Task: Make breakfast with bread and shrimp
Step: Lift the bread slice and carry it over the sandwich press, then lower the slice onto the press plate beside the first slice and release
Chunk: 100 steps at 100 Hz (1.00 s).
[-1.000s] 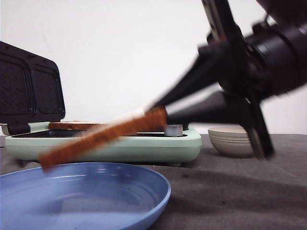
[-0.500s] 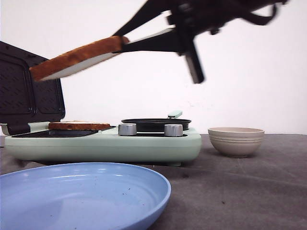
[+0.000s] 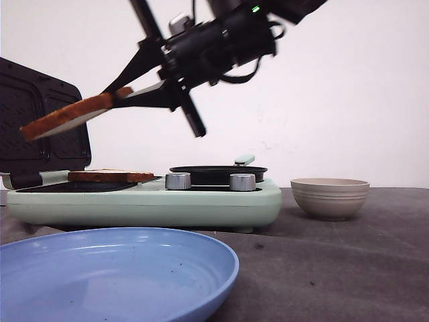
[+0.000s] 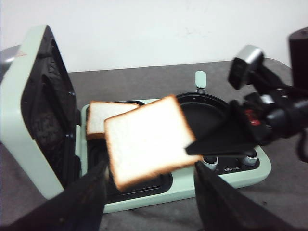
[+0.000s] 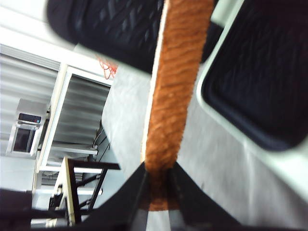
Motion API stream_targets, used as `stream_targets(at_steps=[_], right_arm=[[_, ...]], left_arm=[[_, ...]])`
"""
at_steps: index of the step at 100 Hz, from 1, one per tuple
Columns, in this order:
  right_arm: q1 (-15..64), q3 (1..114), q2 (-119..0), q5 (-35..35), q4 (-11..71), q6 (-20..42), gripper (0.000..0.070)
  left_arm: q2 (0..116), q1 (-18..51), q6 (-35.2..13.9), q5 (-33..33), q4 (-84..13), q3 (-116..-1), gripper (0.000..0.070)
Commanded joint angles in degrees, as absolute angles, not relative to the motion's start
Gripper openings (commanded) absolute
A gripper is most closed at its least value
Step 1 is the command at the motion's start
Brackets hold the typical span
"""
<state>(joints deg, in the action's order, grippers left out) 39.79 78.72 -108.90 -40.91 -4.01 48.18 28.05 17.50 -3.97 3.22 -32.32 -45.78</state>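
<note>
White wall behind a dark table, where the right end effector [image 3: 124,94] is clamped on one crust edge of a bread slice [image 4: 147,139] above the sandwich maker [image 3: 201,201], likely light, soft and tearable; left end effector [image 4: 149,192] spread apart.

Dark gray counter [image 3: 348,268]. On it: big blue plate [image 3: 114,275] at the front left, mint-green sandwich maker [image 3: 144,201] behind the plate w/ its lid up, and a small beige bowl [image 3: 330,197] to the right of the maker, a bit apart from it.
</note>
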Motion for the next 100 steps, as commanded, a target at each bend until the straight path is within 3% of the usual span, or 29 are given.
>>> stream_targets(at_steps=[1, 24, 89, 93, 100], right_arm=[[40.4, 82.7, -112.2, -40.8, -3.6, 47.1, 0.0], [40.4, 87.9, -117.6, -37.9, -2.7, 47.3, 0.0], [41.5, 87.9, -120.6, -33.4, -0.3, 44.4, 0.0001], [41.7, 87.9, -120.6, -33.3, -0.3, 43.6, 0.0032], [42.0, 87.9, -120.6, -32.9, -0.3, 43.2, 0.0202]], left_arm=[[28.1, 17.7, -3.7, 2.9, -31.7, -46.0, 0.0272], [28.1, 17.7, -3.7, 2.5, -31.7, -46.0, 0.0272], [28.1, 17.7, -3.7, 2.3, -31.7, -46.0, 0.0272], [28.1, 17.7, -3.7, 2.3, -31.7, -46.0, 0.0272], [28.1, 17.7, -3.7, 2.3, -31.7, -46.0, 0.0272]])
